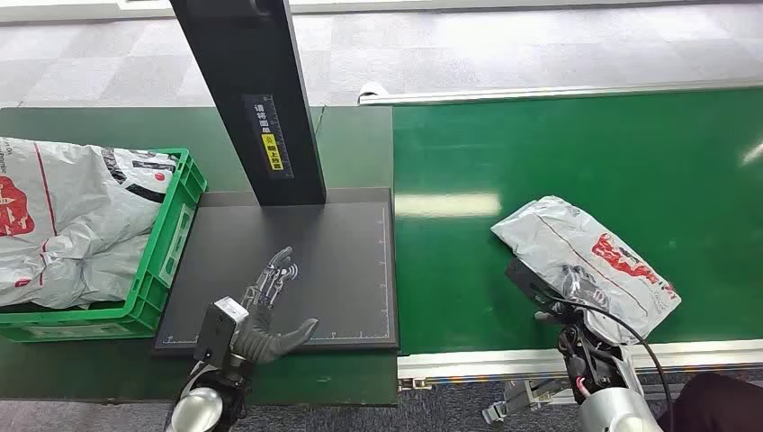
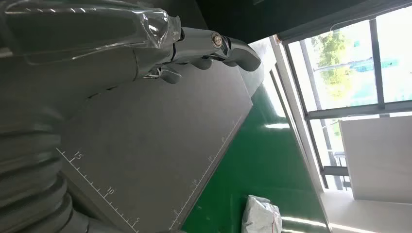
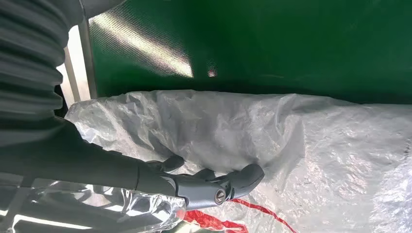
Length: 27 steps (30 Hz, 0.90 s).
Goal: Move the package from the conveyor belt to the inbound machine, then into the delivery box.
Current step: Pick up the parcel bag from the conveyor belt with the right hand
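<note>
The package (image 1: 594,252), a grey plastic mailer with red print, lies on the green conveyor belt (image 1: 585,153) near its front edge. My right hand (image 1: 562,292) rests open on its near edge, dark fingers on top; in the right wrist view the fingers of my right hand (image 3: 204,182) lie on the crinkled package (image 3: 291,136). My left hand (image 1: 270,315) hovers open over the inbound machine's black platform (image 1: 351,243), fingers spread and empty. The left wrist view shows my left hand (image 2: 194,43) above the ruled platform (image 2: 160,145), with the package (image 2: 262,213) far off.
The machine's black column (image 1: 261,99) rises from the back of the platform. A green delivery box (image 1: 171,234) to the left holds several grey mailers (image 1: 63,216). The belt's metal front rail (image 1: 504,362) runs below my right hand.
</note>
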{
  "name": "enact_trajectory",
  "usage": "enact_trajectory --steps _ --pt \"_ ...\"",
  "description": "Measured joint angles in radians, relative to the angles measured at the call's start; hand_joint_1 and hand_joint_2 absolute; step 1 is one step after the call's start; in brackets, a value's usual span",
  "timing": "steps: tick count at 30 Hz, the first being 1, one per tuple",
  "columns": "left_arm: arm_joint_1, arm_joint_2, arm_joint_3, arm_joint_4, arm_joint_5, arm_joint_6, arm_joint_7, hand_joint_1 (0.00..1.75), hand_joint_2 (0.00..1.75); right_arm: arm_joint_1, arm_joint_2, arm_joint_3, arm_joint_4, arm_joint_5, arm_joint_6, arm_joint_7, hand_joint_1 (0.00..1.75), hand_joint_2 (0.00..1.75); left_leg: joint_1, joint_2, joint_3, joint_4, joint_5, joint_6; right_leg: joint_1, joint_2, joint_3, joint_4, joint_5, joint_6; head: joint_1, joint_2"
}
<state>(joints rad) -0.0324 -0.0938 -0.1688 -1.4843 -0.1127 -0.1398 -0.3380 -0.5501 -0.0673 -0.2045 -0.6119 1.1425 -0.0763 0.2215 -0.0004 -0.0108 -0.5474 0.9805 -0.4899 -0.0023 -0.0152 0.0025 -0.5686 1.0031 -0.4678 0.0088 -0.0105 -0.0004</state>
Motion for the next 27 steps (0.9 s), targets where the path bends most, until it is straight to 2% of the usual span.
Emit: enact_trajectory --steps 3,9,16,22,24,27 --pt "0.003 0.000 0.004 -0.001 0.007 0.002 0.001 0.00 1.75 -0.002 0.001 -0.001 0.003 0.000 -0.034 -0.008 0.00 1.75 0.000 0.000 0.000 0.000 0.000 0.000 0.000 0.000 0.000 0.000 0.000 0.000 0.000 0.000" --pt "0.027 0.000 0.020 -0.023 0.020 0.004 0.002 0.00 1.75 0.009 0.009 -0.032 -0.045 -0.067 -0.238 -0.116 0.00 1.75 0.000 0.000 0.000 0.000 0.000 0.000 0.000 0.000 -0.001 0.000 0.000 0.000 0.000 0.000" --pt "0.034 0.000 0.025 -0.029 0.028 0.006 -0.003 0.00 1.75 0.047 0.030 -0.051 -0.165 -0.156 -0.310 -0.253 0.00 1.75 0.000 0.000 -0.003 0.000 0.000 0.000 0.000 0.000 -0.003 0.000 0.000 0.000 0.000 0.000" --pt "0.034 0.000 0.025 -0.029 0.029 0.006 -0.004 0.00 1.75 0.068 0.043 -0.052 -0.230 -0.175 -0.336 -0.300 0.00 1.75 0.000 0.000 -0.003 0.000 0.000 0.000 0.000 0.000 -0.003 0.000 0.000 0.000 0.000 0.000" --pt "0.033 0.000 0.024 -0.029 0.029 0.005 -0.004 0.00 1.75 0.070 0.046 -0.052 -0.245 -0.170 -0.337 -0.294 0.00 1.75 0.000 0.000 -0.003 0.000 0.000 0.000 0.000 0.000 -0.003 0.000 0.000 0.000 0.000 0.000" --pt "0.029 0.000 0.023 -0.029 0.026 0.004 -0.001 0.00 1.75 0.071 0.047 -0.052 -0.250 -0.124 -0.270 -0.190 0.00 1.75 0.000 0.000 -0.003 0.000 0.000 0.000 0.000 0.000 -0.004 0.000 0.000 0.000 0.000 0.000"
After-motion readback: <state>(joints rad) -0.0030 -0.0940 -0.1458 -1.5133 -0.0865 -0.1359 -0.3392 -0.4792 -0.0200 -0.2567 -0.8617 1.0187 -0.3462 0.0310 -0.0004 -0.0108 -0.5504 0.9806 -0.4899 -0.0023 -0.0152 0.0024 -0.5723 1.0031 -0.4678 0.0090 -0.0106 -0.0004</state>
